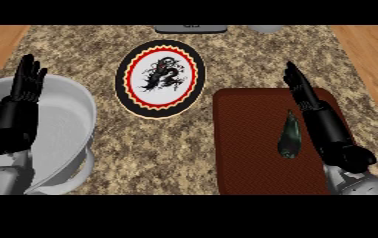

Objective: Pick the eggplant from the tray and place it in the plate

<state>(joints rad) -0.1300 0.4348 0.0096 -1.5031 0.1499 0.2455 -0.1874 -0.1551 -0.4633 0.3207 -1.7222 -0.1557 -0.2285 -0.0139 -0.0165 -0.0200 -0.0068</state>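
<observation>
Right hand (307, 100) is at the view's right, over the right part of the tray (247, 147). Its fingers are straight and close together, pointing away from the robot, and it holds nothing. The hand is seen edge-on, thumb not clear.

The eggplant (288, 138) is just left of the right hand's wrist, nearer the robot than its fingertips. It is dark, slim and lying lengthwise on the tray, narrow end pointing away from the robot. It looks just apart from the hand, though the view doesn't settle whether they touch. The tray is dark red-brown and rectangular, and lies under both the hand and the eggplant.

The plate (160, 78) is well to the left of the right hand and about level with its fingertips. It has a black rim, a red ring and a white centre with a dark figure. It sits on the speckled counter (148, 157) near the tray's far left corner, not touching it.

Left hand (22, 99) is at the view's left edge, resting with its fingers up and straight, holding nothing, over a white pot (74, 107). The plate is to its right.

Beyond both hands at the far edge are a grey flat object (190, 29) and a pale round object (264, 29), both cut off.
</observation>
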